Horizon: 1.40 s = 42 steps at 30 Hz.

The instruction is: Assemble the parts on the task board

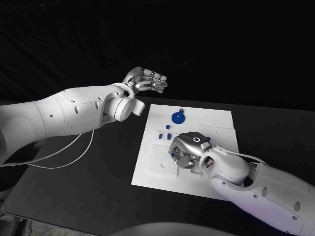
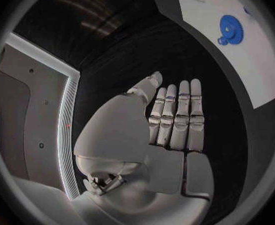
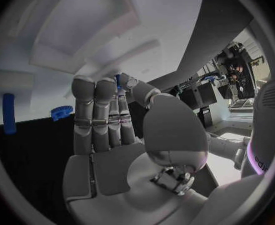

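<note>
A black table under dark surroundings carries the white task board near its middle. On the board, a large blue gear sits close to the far edge, toward the far-left corner; in the left wrist view the same gear lies flat on the white plate with a smaller toothed piece at its side. A few small blue pegs lie near the board's left edge, apparently set out loose for picking.

The right hand is down over the middle of the board, palm toward the plate. From its wrist camera the fingers curl in toward the thumb, and a thin blue piece shows at their tips beside the thumb. It looks pinched there, probably to be seated in the board, but I cannot tell for sure whether it is held or merely lies behind the fingertips. A blue peg and the large gear lie beyond on the plate.

The left hand hangs off the board's far-left corner, above the table, fingers straight and together, holding nothing, likely parked clear of the working hand.
</note>
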Available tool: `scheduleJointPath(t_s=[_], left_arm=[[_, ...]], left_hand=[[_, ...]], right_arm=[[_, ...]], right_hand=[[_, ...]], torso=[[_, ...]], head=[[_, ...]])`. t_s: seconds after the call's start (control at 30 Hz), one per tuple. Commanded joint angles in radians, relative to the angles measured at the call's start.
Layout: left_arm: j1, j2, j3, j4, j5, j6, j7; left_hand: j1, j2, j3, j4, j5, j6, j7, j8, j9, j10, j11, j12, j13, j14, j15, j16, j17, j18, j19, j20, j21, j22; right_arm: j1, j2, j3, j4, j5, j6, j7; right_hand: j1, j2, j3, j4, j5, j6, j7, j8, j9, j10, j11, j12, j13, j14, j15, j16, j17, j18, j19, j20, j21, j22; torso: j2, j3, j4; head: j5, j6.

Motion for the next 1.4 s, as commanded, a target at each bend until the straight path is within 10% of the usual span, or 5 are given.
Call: scheduleJointPath(t_s=[0.03, 0.43, 0.73, 1.1, 1.4], left_arm=[[0.002, 0.003, 0.001, 0.002, 0.003, 0.006, 0.01], [0.002, 0.003, 0.001, 0.002, 0.003, 0.008, 0.008], [0.002, 0.0, 0.001, 0.002, 0.003, 0.01, 0.006], [0.002, -0.003, 0.001, 0.003, 0.004, 0.01, 0.004], [0.002, -0.005, 0.001, 0.002, 0.004, 0.013, 0.004]], left_hand=[[0.008, 0.002, -0.005, -0.001, -0.002, -0.004, 0.002, -0.004, 0.0, -0.005, 0.0, 0.003, -0.001, -0.004, -0.002, -0.005, -0.001, 0.021, -0.004, 0.001, 0.003, 0.002], [0.008, 0.002, -0.005, -0.001, -0.002, -0.004, 0.002, -0.004, 0.0, -0.005, 0.0, 0.003, -0.001, -0.004, -0.002, -0.005, -0.001, 0.021, -0.004, 0.001, 0.003, 0.002], [0.004, 0.001, -0.007, 0.003, -0.004, -0.005, 0.001, -0.004, 0.0, -0.007, 0.001, 0.003, -0.001, -0.005, -0.001, -0.005, -0.001, 0.021, -0.004, 0.003, 0.0, 0.002], [0.002, -0.002, -0.01, 0.012, -0.007, -0.008, 0.002, -0.004, 0.0, -0.01, 0.002, 0.003, -0.001, -0.007, 0.0, -0.005, -0.001, 0.022, 0.003, 0.005, -0.003, -0.02], [0.002, -0.002, -0.01, 0.012, -0.007, -0.008, 0.002, -0.004, 0.0, -0.01, 0.002, 0.003, -0.001, -0.007, 0.0, -0.005, -0.001, 0.022, 0.003, 0.005, -0.003, -0.02]], right_arm=[[-0.005, 0.002, -0.008, -0.012, -0.025, 0.032, -0.009], [-0.005, 0.005, -0.013, -0.018, -0.01, 0.034, -0.005], [-0.005, -0.005, -0.014, -0.01, 0.011, -0.012, -0.003], [-0.004, -0.046, -0.01, 0.031, 0.02, -0.061, -0.022], [-0.004, -0.119, 0.062, 0.088, 0.091, -0.05, -0.021]], right_hand=[[0.001, 0.013, -0.001, -0.003, 0.0, 0.005, 0.003, 0.007, 0.001, 0.003, 0.0, 0.002, 0.0, 0.0, -0.005, 0.004, -0.001, 0.009, 0.03, -0.007, -0.005, 0.002], [-0.002, 0.004, -0.089, 0.017, 0.013, -0.043, 0.011, 0.006, -0.015, -0.047, 0.01, 0.001, -0.004, 0.0, 0.003, 0.003, -0.005, 0.011, 0.034, 0.0, -0.038, 0.002], [-0.022, -0.077, -0.251, 0.029, 0.116, -0.186, 0.015, 0.006, -0.023, -0.207, 0.057, 0.007, -0.007, -0.004, 0.031, -0.006, -0.016, 0.044, 0.035, 0.025, -0.111, -0.034], [0.017, -0.061, -0.358, 0.018, 0.116, -0.19, 0.007, 0.005, -0.022, -0.237, 0.063, 0.019, -0.006, 0.001, 0.036, -0.004, -0.03, 0.07, 0.043, 0.035, -0.133, -0.055], [0.017, -0.041, -0.326, 0.017, 0.107, -0.168, 0.016, 0.005, -0.022, -0.207, 0.053, 0.035, -0.007, 0.003, 0.029, 0.008, -0.025, 0.063, 0.045, 0.031, -0.096, -0.038]], torso=[[0.0, 0.0001, 0.0005], [0.0, -0.001, -0.0006], [0.0, 0.0009, -0.0006], [-0.001, 0.0006, -0.0014], [-0.001, -0.0005, -0.0008]], head=[[0.0, 0.001], [0.0, 0.001], [-0.007, 0.001], [-0.019, 0.01], [-0.039, 0.022]])
